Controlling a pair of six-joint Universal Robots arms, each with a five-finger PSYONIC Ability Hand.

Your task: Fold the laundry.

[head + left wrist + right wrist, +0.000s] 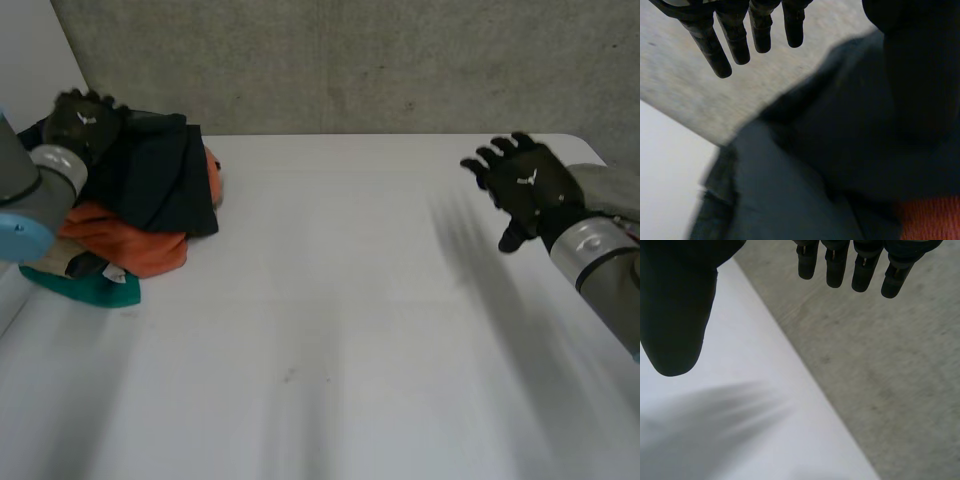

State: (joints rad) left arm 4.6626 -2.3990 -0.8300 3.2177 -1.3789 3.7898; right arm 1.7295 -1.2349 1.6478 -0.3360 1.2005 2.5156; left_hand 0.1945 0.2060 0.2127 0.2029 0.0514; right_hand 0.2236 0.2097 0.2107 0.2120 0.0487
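Laundry sits heaped at the worktop far left corner: soft, light, floppy cloth, we judge. We would pinch the dark garment on top by an edge. Our left hand is above it, fingers straight, released; our right hand is spread, holding nothing

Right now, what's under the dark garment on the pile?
An orange garment lies directly under the dark garment, with a teal cloth poking out at the bottom. A tan cloth and another dark piece also show beneath.
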